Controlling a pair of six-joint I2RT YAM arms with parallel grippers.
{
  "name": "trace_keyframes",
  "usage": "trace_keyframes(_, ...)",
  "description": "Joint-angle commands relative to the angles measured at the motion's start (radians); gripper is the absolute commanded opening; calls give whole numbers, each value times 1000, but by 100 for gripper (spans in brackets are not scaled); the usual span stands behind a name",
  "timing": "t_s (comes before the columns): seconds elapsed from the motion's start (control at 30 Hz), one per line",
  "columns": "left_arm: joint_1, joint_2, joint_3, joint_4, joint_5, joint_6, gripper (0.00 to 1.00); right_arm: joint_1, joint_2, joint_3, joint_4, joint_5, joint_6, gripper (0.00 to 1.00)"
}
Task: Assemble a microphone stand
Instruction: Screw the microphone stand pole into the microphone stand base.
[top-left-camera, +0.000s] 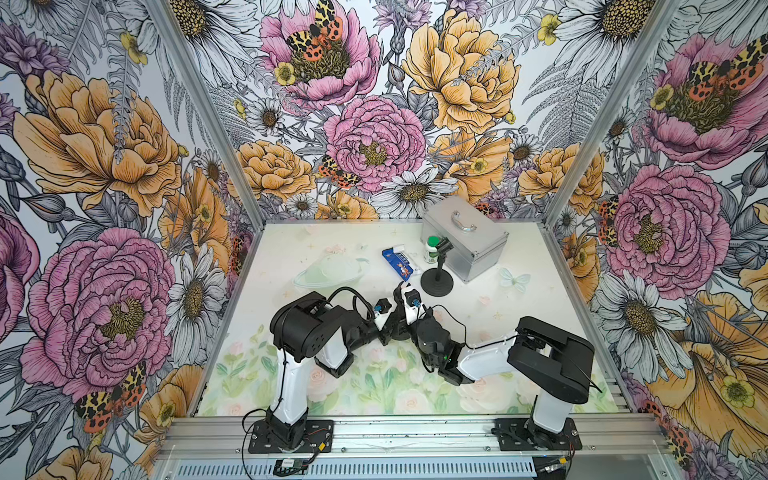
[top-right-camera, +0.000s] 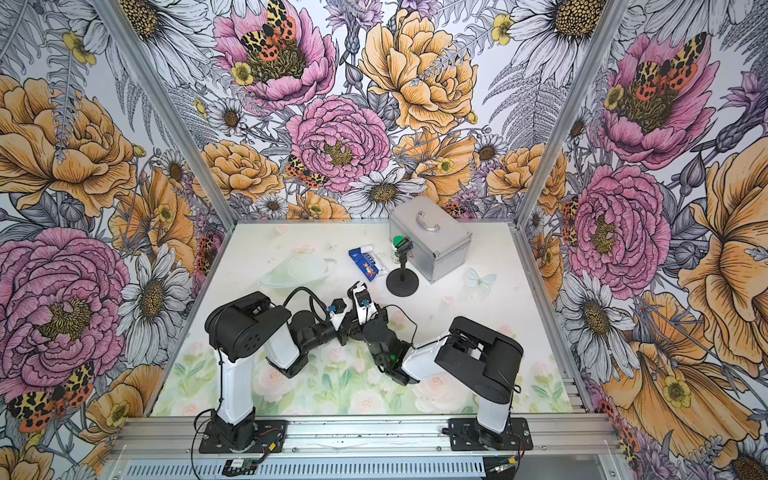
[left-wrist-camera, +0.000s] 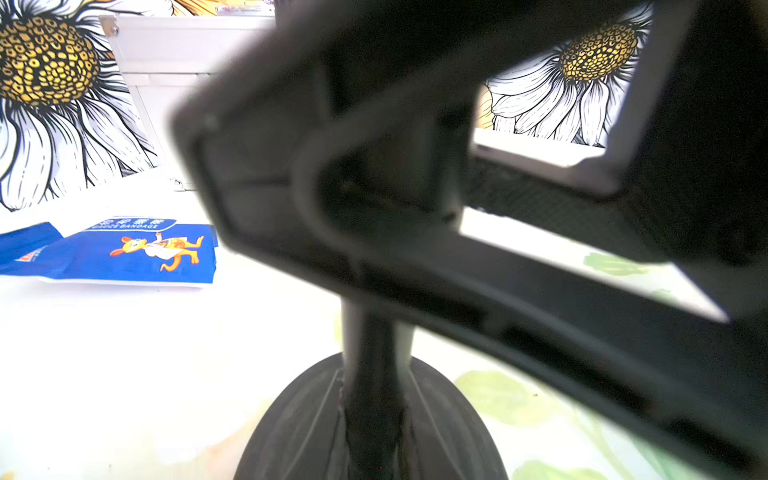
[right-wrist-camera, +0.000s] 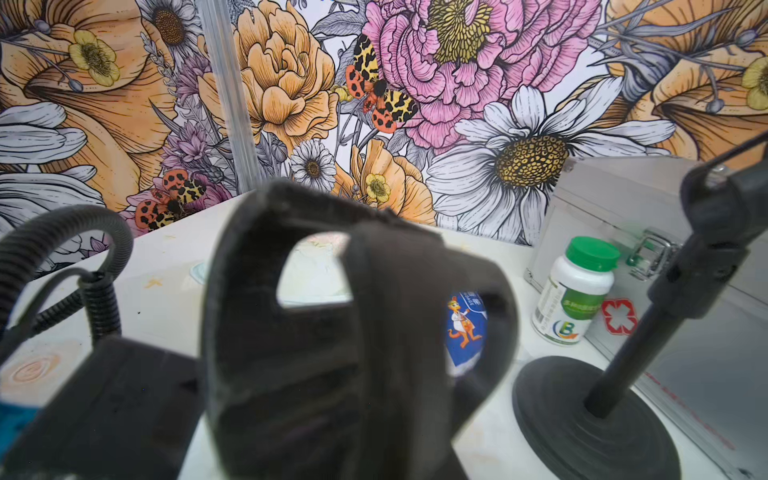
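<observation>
A black microphone stand stands at mid-table between my two arms. Its ridged round base (left-wrist-camera: 291, 436) and thin pole (left-wrist-camera: 374, 353) fill the left wrist view. My left gripper (top-left-camera: 392, 322) is shut on that pole. On top of the pole sits a black microphone clip (left-wrist-camera: 291, 187), blurred and close in the right wrist view (right-wrist-camera: 353, 332). My right gripper (top-left-camera: 401, 289) is shut on the clip, with its fingers (left-wrist-camera: 540, 195) closing in on it from either side. The arms hide most of this stand in both top views.
A second black stand (top-left-camera: 436, 282) with a clip on top stands further back, in front of a silver case (top-left-camera: 469, 237). A green-capped white bottle (top-left-camera: 432, 249) and a blue bandage pack (top-left-camera: 397, 264) lie nearby. A pale shape is printed on the table cover at back left.
</observation>
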Motion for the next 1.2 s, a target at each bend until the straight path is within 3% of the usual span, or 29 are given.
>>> trace_keyframes(0.0,5,8,-7,-37,-36,23,20,-48,-42,-38,-56,-21,-119,33)
trace_keyframes(0.03,6,8,-7,-36,-34,23,20,-71,-72,-61,-60,-150,-159,43)
trace_keyframes(0.13,6,6,-7,-36,-34,22,20,-148,-150,-110,-116,-537,-214,53)
trace_keyframes(0.17,4,7,-7,-36,-32,22,20,-184,-169,-108,-170,-705,-220,55)
trace_keyframes(0.23,6,7,-7,-37,-34,23,20,-224,-191,-79,-270,-920,-247,57)
trace_keyframes(0.3,6,7,-7,-36,-32,23,20,-265,-201,-52,-374,-1061,-292,59)
trace_keyframes(0.57,6,8,-7,-36,-31,23,20,-407,-141,33,-392,-1254,-324,57)
trace_keyframes(0.73,6,10,-6,-35,-30,23,20,-442,-106,116,-392,-1302,-307,53)
trace_keyframes(0.83,6,11,-4,-37,-30,23,20,-447,-94,148,-414,-1318,-307,42)
trace_keyframes(0.93,6,14,-4,-36,-33,22,20,-440,-86,167,-441,-1264,-288,23)
trace_keyframes(1.0,8,13,-3,-37,-32,20,20,-406,-82,132,-383,-1087,-218,11)
trace_keyframes(1.03,8,13,-3,-37,-32,19,20,-369,-81,98,-337,-881,-160,9)
trace_keyframes(1.07,8,12,-3,-36,-31,19,20,-321,-77,71,-318,-610,-70,0)
trace_keyframes(1.13,9,14,-3,-36,-31,19,20,-239,-63,25,-308,-186,97,0)
trace_keyframes(1.17,8,15,-3,-36,-31,18,20,-165,-49,-5,-270,-33,152,0)
